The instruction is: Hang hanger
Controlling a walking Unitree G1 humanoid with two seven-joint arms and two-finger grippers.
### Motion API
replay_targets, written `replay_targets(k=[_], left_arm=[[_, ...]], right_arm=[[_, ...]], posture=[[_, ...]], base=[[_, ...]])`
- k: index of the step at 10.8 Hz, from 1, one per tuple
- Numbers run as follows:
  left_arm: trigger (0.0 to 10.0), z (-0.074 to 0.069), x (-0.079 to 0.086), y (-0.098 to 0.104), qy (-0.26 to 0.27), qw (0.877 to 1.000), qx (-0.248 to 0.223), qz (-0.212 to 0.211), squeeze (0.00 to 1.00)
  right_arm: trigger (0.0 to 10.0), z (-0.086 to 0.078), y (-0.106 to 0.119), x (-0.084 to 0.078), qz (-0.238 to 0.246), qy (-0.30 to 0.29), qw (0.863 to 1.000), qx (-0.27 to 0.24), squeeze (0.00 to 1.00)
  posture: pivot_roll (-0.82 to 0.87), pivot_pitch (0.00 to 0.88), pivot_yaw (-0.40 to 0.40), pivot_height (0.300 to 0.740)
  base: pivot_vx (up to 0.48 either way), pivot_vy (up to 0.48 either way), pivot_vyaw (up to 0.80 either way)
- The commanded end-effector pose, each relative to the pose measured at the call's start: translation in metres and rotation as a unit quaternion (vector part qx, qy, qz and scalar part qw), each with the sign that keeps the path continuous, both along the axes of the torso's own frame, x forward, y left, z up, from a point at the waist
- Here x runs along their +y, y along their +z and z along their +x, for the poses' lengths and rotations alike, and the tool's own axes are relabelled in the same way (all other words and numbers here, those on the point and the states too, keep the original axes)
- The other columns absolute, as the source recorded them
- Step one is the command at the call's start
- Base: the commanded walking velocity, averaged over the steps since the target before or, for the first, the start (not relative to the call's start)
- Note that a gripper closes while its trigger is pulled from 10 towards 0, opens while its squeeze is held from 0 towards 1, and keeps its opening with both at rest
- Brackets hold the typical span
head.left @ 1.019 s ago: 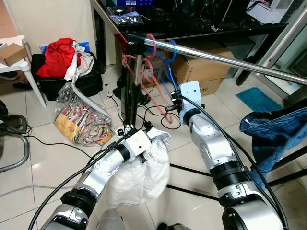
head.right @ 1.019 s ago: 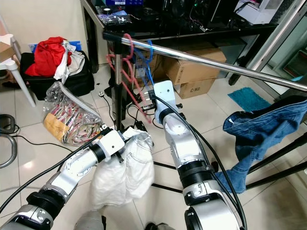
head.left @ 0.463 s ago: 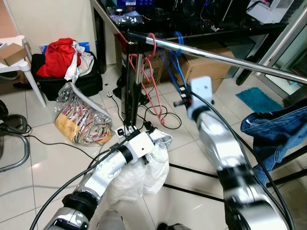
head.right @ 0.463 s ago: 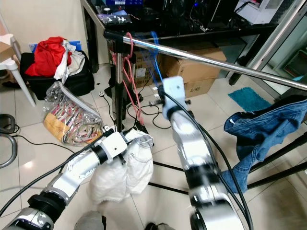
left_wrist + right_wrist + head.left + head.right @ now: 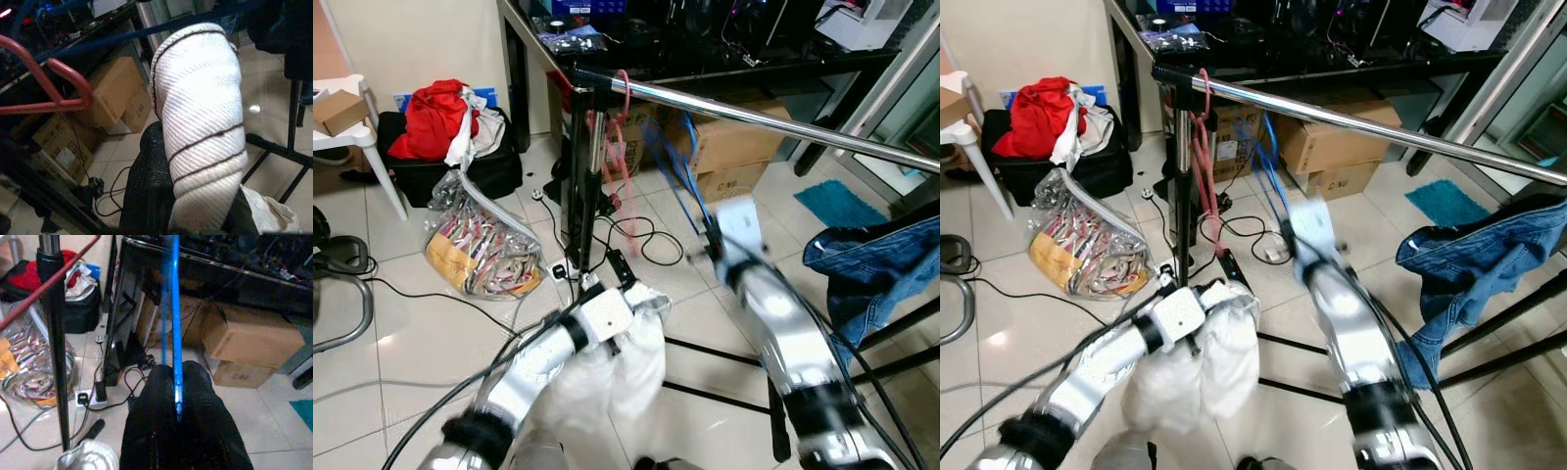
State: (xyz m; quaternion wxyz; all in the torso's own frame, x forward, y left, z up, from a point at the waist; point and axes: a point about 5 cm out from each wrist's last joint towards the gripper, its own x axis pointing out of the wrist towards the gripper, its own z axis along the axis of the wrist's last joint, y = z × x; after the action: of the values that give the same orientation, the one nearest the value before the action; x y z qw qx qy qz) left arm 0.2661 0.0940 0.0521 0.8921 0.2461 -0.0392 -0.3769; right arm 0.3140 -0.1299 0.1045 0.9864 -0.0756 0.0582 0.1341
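Tiled floor (image 5: 401, 323), blue hanger (image 5: 172, 308) pinched in right claw (image 5: 177, 418)

Your head cameras are looking down and forward, sharing the rail (image 5: 754, 119); your wrist cameras are peering closely along their jaws.

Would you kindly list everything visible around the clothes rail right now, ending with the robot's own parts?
Rail: one, silver, running across above the floor.
Blue hanger: one, off the rail, pinched by the right gripper.
Pink hanger: one, on the rail near the stand.
White cloth: one, hanging from the left gripper.
Jeans: one pair, blue, draped at right.
Cardboard boxes: three, brown, under the black desk.
Red clothes: a pile on a black bag.
Plastic bag: one, clear, on the floor.
Left gripper: fingers shut on the cloth.
Right gripper: fingers shut on the blue hanger.
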Motion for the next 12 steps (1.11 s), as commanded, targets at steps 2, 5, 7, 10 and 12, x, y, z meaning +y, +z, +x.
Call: replay_targets(k=[2, 5, 7, 10, 12], left_arm=[[10.0, 0.001, -0.005, 0.023, 0.050, 0.993, -0.041, -0.096, 0.00], [10.0, -0.014, 0.013, 0.022, 0.181, 0.965, -0.032, -0.189, 0.00], [10.0, -0.024, 0.021, 0.018, 0.208, 0.959, -0.030, -0.188, 0.00], [10.0, -0.033, 0.019, 0.017, 0.219, 0.958, -0.027, -0.183, 0.00], [10.0, -0.032, 0.019, 0.013, 0.222, 0.962, -0.024, -0.157, 0.00]], right_arm=[[10.0, -0.006, -0.004, -0.013, 0.005, -0.014, 1.000, -0.019, 0.00], [10.0, -0.030, -0.030, -0.034, 0.006, -0.021, 1.000, -0.018, 0.00], [10.0, -0.039, -0.031, -0.043, 0.027, -0.024, 0.999, -0.029, 0.00], [10.0, -0.054, -0.033, -0.056, 0.036, -0.032, 0.998, -0.041, 0.00], [10.0, -0.057, -0.034, -0.054, 0.043, -0.022, 0.998, -0.046, 0.00]], posture=[[0.29, 0.038, -0.139, 0.740], [0.29, 0.054, -0.143, 0.740], [0.28, 0.059, -0.136, 0.740], [0.27, 0.064, -0.128, 0.740], [0.26, 0.060, -0.123, 0.740]], base=[[0.000, 0.000, 0.00], [0.000, 0.000, 0.00], [0.000, 0.000, 0.00], [0.000, 0.000, -0.50], [0.000, 0.000, -0.79]])
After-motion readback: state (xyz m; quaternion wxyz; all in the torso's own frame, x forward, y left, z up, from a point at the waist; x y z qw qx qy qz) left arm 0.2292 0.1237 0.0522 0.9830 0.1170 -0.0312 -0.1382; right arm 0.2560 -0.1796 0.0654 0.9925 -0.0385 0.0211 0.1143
